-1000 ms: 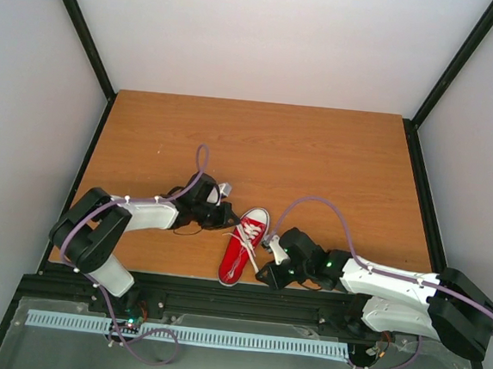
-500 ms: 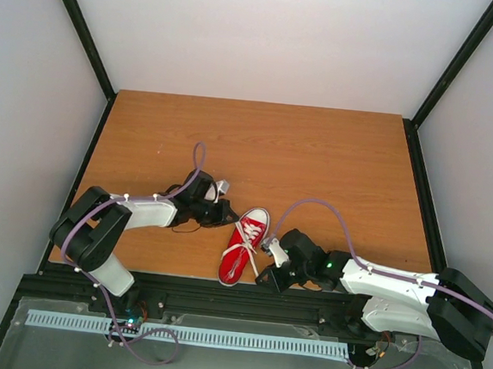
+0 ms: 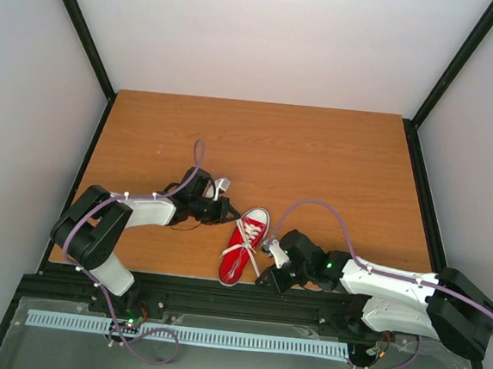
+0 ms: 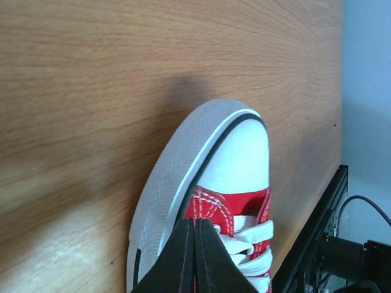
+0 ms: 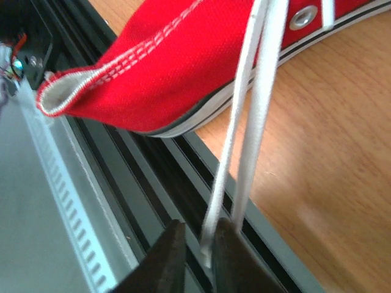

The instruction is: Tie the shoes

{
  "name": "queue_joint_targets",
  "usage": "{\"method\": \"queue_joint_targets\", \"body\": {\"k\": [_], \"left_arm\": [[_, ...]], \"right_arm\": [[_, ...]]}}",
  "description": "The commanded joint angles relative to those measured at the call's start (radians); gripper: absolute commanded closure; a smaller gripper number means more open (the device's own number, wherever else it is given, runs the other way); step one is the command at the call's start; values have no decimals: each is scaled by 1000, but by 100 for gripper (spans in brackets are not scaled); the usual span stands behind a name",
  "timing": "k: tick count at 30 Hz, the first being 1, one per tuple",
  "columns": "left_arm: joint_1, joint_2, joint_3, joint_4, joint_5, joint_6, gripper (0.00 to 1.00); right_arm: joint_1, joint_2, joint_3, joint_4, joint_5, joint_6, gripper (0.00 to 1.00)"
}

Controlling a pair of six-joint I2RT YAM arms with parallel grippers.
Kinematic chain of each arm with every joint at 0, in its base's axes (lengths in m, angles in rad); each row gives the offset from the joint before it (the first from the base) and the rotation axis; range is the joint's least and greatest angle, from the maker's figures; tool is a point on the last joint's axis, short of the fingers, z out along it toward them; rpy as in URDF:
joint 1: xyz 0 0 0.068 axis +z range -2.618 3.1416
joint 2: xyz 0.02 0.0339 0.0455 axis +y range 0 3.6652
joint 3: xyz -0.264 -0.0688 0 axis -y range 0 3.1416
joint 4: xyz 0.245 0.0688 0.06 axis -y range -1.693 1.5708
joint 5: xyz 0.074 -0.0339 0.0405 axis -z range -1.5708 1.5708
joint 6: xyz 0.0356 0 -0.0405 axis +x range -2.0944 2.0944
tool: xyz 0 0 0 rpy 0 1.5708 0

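Observation:
The shoe [image 3: 244,246] is a small red sneaker with a white toe cap, lying near the table's front edge with its toe pointing away. My left gripper [image 3: 229,211] is shut. In the top view its tips [image 4: 195,223] hold a white lace taut, just off the left side of the shoe [image 4: 238,159] near the toe cap. My right gripper [image 3: 262,279] sits beside the heel over the front rail. In the right wrist view its jaws [image 5: 197,229] stand slightly apart, and two white lace strands [image 5: 253,122] run down from the shoe [image 5: 153,67] into the gap.
The wooden table [image 3: 318,156] stretches away behind the shoe. A black rail [image 3: 220,290] runs along its front edge, with a grey slotted cable duct [image 3: 181,334] below it. White walls and black frame posts enclose the cell.
The right jaws have parted a little around the lace strands. The left gripper has barely moved.

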Motion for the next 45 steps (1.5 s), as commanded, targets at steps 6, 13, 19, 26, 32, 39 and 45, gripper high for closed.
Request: {"method": "queue_joint_targets", "body": {"k": [6,13,19,26,32,39,45], "left_arm": [[-44,-36,4,28,122,183,94],[-45,-76,-32,31,29,146,59],[-45,-124,-69,50,-31,106,44],[-45,-231,-113,6,-102,143,34],[-46,-269,-144,-31,-99,135,34],[-47,-270,-190,12,-73,92,34],[-47,-271,-193,11,-75,89,34]], "right_arm": [[5,-128,50,-45,227,101,33],[-170,-191,-17,107,203,205,23],[-283,-197,-51,196,129,224,23],[-318,17,-3,220,-4,143,54],[-315,143,42,279,-131,70,66],[-309,187,62,317,-183,63,68],[-289,239,85,334,-180,61,77]]}}
